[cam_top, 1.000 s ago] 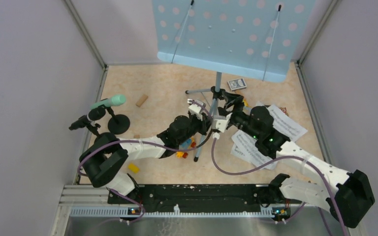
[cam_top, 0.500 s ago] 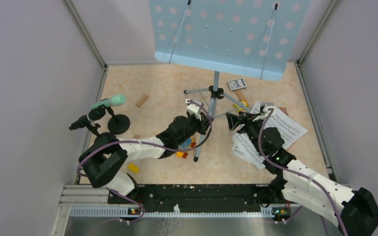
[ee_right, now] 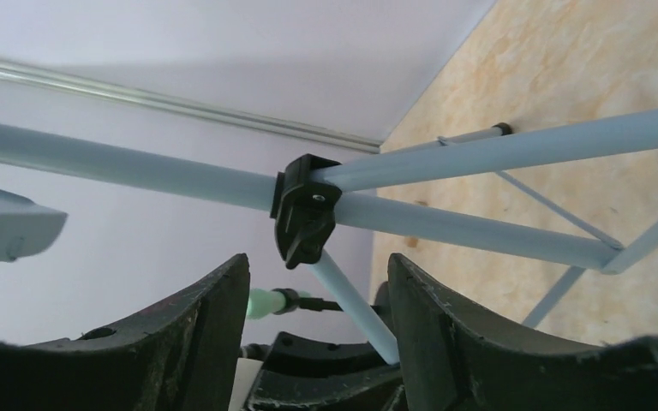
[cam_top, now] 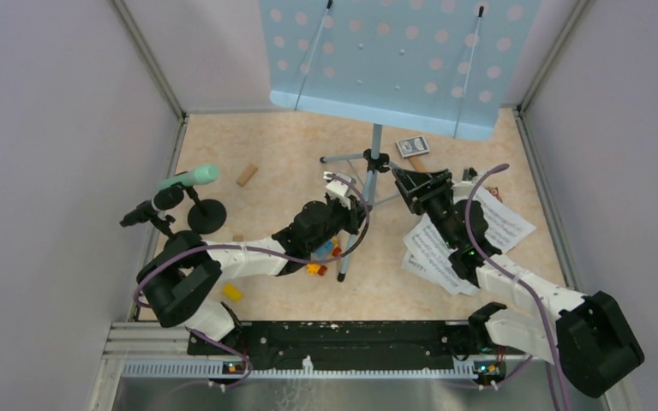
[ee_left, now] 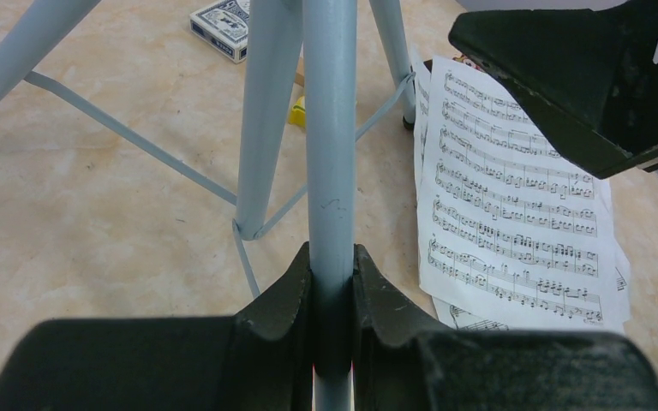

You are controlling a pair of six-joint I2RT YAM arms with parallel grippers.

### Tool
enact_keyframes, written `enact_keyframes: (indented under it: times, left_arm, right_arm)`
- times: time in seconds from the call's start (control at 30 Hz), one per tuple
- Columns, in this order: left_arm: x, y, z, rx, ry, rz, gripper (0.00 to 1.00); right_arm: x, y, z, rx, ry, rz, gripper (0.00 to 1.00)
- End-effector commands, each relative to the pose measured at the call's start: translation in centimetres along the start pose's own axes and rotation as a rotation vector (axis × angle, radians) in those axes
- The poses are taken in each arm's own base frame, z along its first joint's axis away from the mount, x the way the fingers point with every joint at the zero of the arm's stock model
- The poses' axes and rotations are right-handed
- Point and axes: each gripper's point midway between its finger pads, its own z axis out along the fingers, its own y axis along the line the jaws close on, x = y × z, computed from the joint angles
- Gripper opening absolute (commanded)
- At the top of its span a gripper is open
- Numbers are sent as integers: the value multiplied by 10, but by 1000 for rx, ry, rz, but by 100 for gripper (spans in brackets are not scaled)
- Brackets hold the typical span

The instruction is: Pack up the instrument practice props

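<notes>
We have packed nothing yet: left fingers (ee_left: 287,295) clamp what looks like a tripod leg (ee_left: 330,128), right fingers (ee_right: 210,330) gape beside its hub (ee_right: 307,210), sheet music (cam_top: 499,224) and microphones (cam_top: 190,177) lie out

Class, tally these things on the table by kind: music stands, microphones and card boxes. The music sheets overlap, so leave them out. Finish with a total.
Music stand: 1
Microphones: 2 (green microphone, black microphone)
Card box: 1
Total: 4
</notes>
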Motion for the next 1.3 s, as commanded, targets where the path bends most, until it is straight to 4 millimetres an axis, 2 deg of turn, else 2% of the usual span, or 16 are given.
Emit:
enact_keyframes:
  times: [0.0,0.17,0.27,0.63,0.77,0.87,1.03,1.13,1.23,1.27]
  left_arm:
    - [66,32,-19,-101,239,55,1]
    - [66,32,-19,-104,236,51,0]
    - [64,33,-19,-110,231,50,0]
    - [55,35,-19,-126,207,62,0]
    - [57,35,-20,-128,210,57,0]
    - [56,36,-20,-133,206,62,0]
    - [54,36,-20,-131,204,72,0]
    - [54,35,-19,-120,207,82,0]
    - [53,34,-16,-107,214,118,0]
    - [53,34,-15,-105,219,126,0]
  right_arm:
    - [-8,51,7,-180,24,178,59]
    - [-8,53,19,-173,36,178,57]
    - [-10,47,26,-149,26,178,56]
    - [1,40,37,-137,86,193,37]
    - [5,39,37,-141,107,193,21]
    - [8,38,36,-146,123,151,0]
    - [15,41,38,-180,158,-40,0]
    - [22,60,36,-300,199,-275,0]
    - [39,82,24,-508,251,-574,0]
    - [46,82,20,-562,263,-693,0]
